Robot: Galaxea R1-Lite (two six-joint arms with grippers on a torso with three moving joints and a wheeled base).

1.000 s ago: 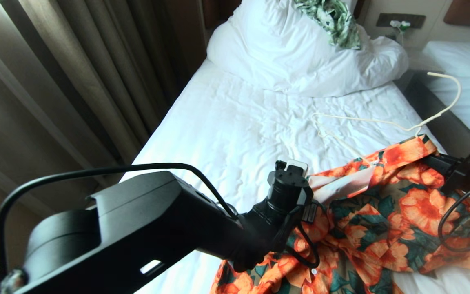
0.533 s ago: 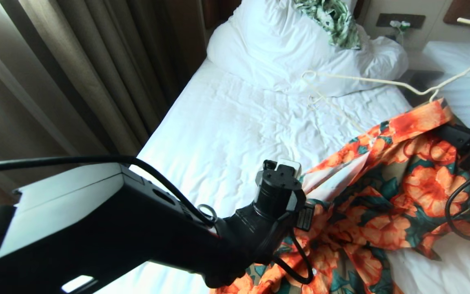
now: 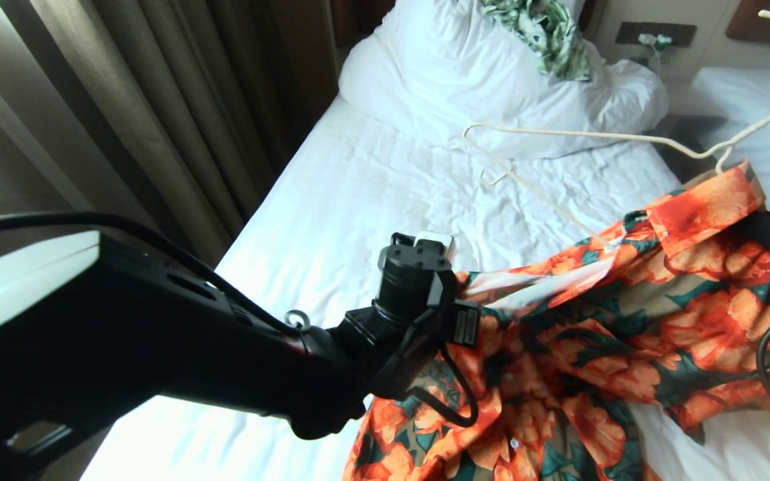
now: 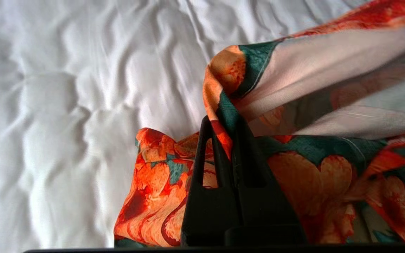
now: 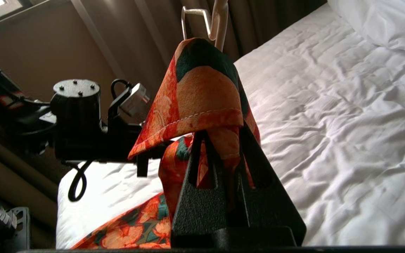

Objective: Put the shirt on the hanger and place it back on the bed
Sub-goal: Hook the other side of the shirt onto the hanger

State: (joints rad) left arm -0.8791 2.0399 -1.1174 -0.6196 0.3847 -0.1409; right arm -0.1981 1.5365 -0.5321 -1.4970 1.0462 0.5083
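The bed lies under the flowery shirt, which both grippers pinch tight: left gripper, right gripper. The hanger seems partly inside it, its hook cut off.

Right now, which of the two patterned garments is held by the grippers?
The shirt with orange flowers, pinched by the left gripper and the right gripper. The green-and-white leaf-print garment lies untouched on the white duvet.

Matt, apparently woven cloth shirt
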